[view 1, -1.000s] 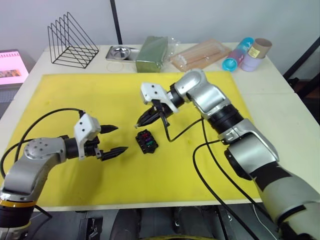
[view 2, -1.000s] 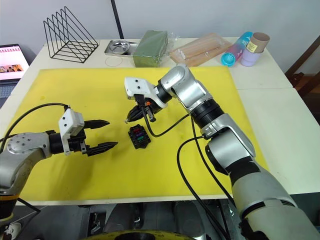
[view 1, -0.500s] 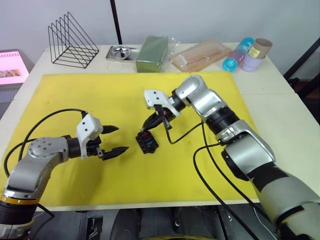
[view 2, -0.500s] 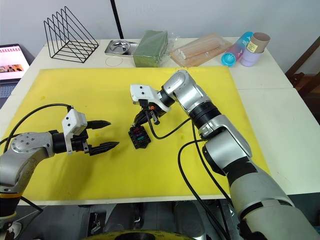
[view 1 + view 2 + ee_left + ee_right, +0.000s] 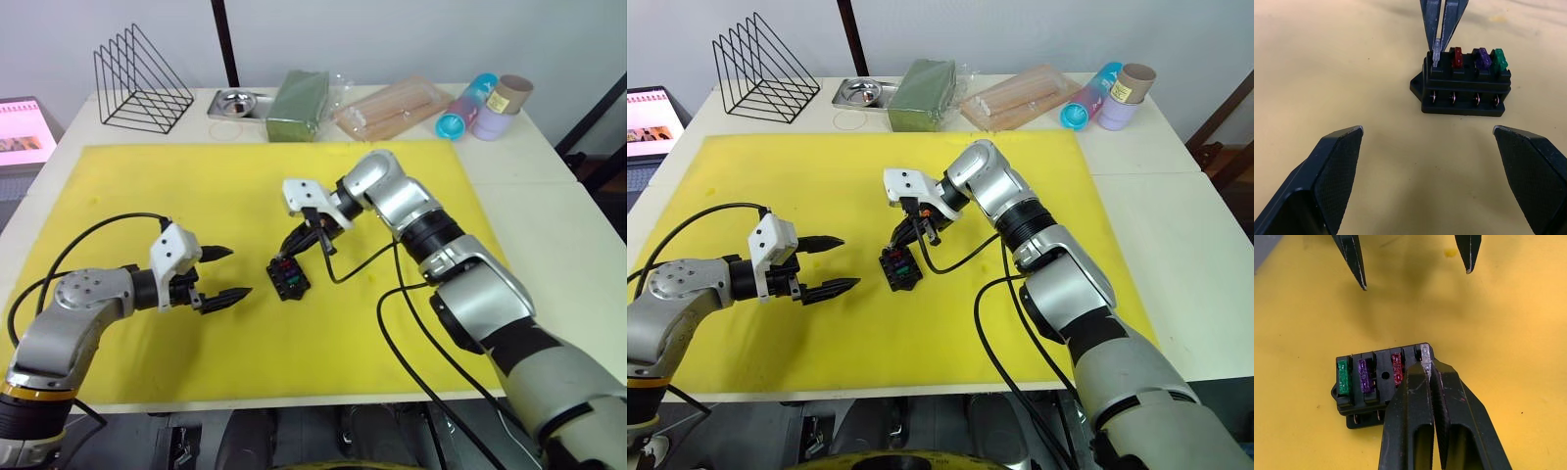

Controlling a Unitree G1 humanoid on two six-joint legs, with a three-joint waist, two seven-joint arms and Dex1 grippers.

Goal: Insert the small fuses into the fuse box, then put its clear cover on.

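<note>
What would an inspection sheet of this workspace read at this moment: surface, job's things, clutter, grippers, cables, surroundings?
Surface: yellow mat on a white table.
Job's things: fuse box holds green, purple and red fuses; greyish fuse at the end slot. Clear cover: nothing seen.
Clutter: wire rack, metal tray, green packet, bag of sticks, tubes.
Grippers: right gripper pinches the greyish fuse; left gripper open, empty.
Cables: black cables along both arms.
Surroundings: screen, wall.

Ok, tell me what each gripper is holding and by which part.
The right gripper pinches the greyish fuse by its top, at the end slot of the fuse box. The left gripper is open and holds nothing.
</note>
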